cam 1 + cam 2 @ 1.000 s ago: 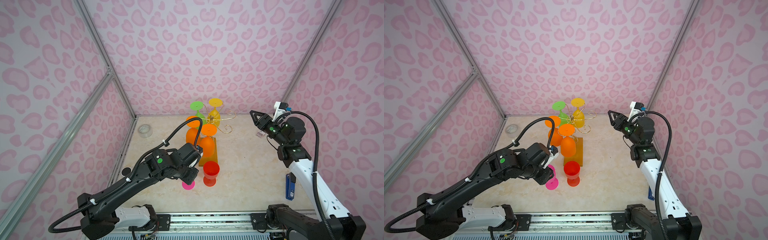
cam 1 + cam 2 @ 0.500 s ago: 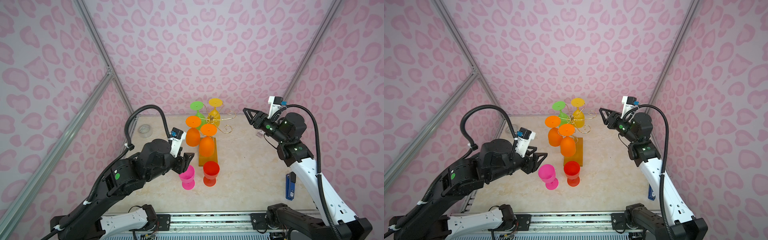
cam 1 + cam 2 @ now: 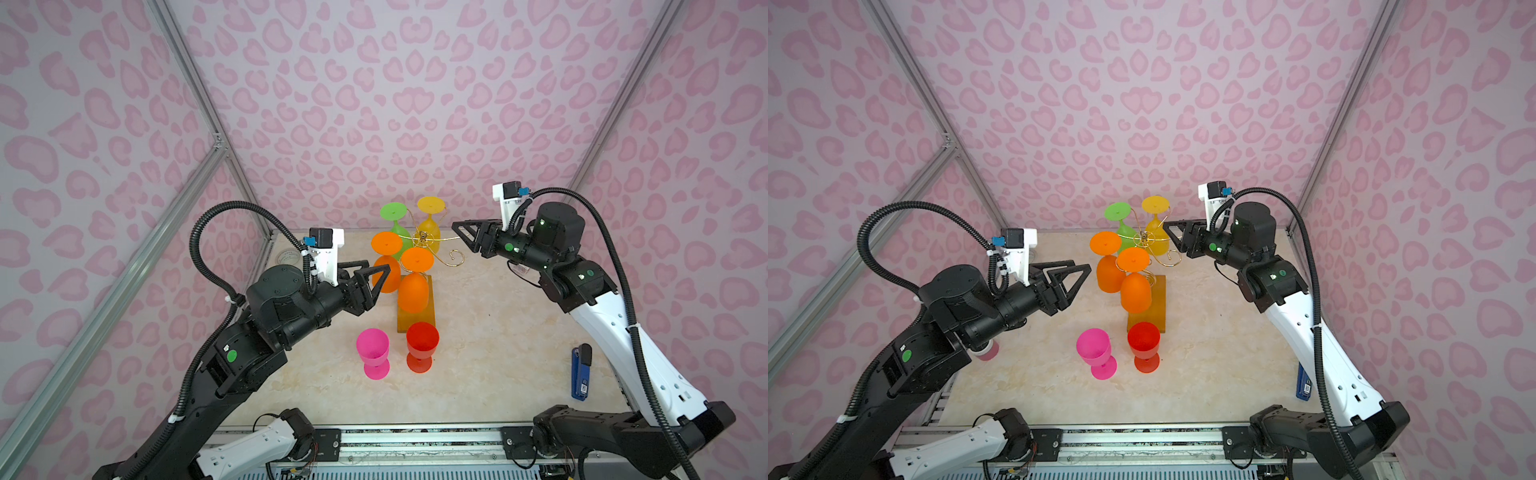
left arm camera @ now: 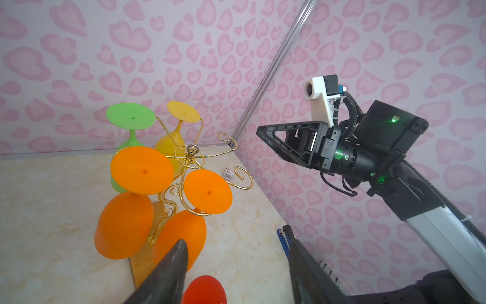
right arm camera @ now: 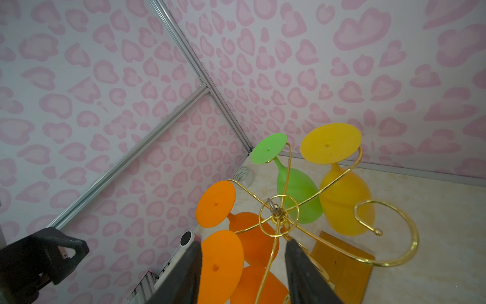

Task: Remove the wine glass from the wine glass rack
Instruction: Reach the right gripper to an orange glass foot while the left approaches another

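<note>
Wine glass rack (image 3: 422, 238) stands mid-worktop toward the back edge, its wooden base running frontward. Four glasses hang upside down from its arms: green glass (image 3: 392, 211) and yellow glass (image 3: 431, 204) behind, rear orange glass (image 3: 1109, 276) and front orange glass (image 3: 412, 293) nearer. Pink glass (image 3: 372, 347) and red glass (image 3: 422, 340) stand upright near the front edge, off the rack.

Handling, my reading: coloured plastic by the look — light, stiff, smooth, apt to swing on the wire. Take the bowl, or the stem under the foot, and slide it out along the arm.

Left gripper (image 3: 1081, 266): jaws apart, empty, level with the rear orange bowl — near, not touching. Right gripper (image 3: 457, 228): jaws apart, empty, near the bare scroll arms, clear of them.
</note>
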`<action>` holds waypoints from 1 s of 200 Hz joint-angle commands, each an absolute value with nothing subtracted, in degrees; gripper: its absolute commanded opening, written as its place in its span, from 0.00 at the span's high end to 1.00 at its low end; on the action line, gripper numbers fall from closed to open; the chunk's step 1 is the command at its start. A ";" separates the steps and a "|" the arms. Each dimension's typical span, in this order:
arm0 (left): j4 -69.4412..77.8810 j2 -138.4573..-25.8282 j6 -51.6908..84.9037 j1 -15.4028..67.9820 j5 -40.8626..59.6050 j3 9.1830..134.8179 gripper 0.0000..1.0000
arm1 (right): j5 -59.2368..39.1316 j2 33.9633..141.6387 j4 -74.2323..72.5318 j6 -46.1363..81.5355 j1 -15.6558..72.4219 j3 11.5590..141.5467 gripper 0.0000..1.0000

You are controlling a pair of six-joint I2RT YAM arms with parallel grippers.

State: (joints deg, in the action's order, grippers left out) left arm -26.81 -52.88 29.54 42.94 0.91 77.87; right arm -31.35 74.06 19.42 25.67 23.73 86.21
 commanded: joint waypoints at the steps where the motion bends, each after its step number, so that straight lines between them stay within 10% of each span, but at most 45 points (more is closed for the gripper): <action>1: -21.14 -53.83 33.57 39.90 7.32 76.00 0.37 | -31.91 75.07 26.10 21.68 24.92 87.62 0.48; 200: -9.45 -60.91 44.47 31.82 25.97 70.00 0.39 | -35.45 85.12 36.32 19.54 30.49 95.57 0.48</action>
